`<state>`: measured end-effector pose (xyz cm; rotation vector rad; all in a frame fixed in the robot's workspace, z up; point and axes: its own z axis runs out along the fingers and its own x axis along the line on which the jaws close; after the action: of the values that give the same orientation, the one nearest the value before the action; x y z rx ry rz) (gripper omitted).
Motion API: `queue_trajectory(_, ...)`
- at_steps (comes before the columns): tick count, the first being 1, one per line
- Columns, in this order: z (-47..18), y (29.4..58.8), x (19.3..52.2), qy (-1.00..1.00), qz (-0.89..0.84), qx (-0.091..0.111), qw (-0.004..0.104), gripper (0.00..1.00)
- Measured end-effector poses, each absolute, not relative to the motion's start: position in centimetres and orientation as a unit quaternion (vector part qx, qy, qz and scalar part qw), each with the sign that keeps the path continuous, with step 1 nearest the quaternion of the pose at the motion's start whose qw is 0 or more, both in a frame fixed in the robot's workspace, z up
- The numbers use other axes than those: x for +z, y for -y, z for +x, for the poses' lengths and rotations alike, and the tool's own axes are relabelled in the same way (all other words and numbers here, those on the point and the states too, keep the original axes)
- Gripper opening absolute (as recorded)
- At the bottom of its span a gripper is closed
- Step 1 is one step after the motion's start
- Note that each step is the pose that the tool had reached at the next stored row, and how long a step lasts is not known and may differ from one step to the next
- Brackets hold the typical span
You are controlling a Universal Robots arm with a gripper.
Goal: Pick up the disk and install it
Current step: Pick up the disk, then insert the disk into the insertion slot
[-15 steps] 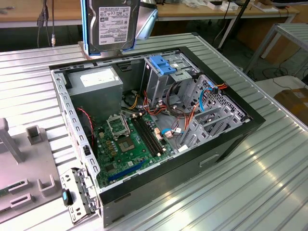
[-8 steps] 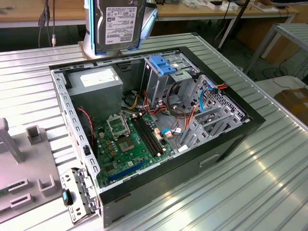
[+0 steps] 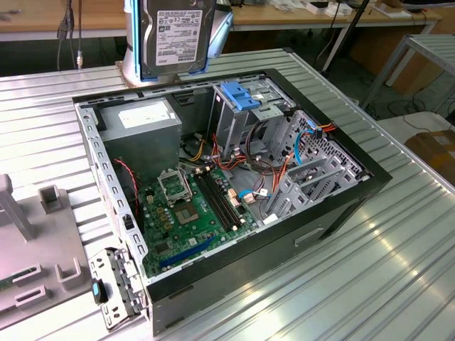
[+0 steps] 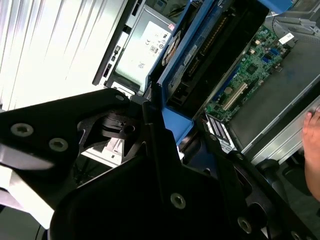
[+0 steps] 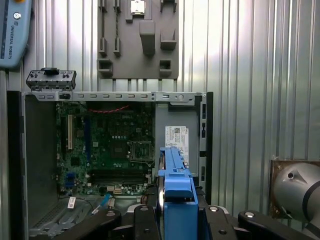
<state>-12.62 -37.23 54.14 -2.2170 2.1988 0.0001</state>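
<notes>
The gripper (image 5: pixel 178 220) pinches the disk (image 3: pixel 176 35) by its blue carrier, apparently on the carrier's sides, though the contact itself is hidden. The disk hangs upright above the computer case (image 3: pixel 284 249), over its power-supply (image 3: pixel 138 117) corner. Carrying it well calls for a firm squeeze, no tilt, and clearance from the cables (image 3: pixel 296 155) beside the drive cage (image 3: pixel 238 114) inside the case.

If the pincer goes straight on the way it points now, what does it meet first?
Probably the power supply, below the disk that the pincer holds; depth is unclear.
</notes>
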Motion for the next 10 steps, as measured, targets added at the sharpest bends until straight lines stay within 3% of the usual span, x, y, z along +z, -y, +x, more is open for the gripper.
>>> queue_trajectory(10,-12.57,37.78,54.14,-0.704,-0.710,0.000,0.010,0.37)
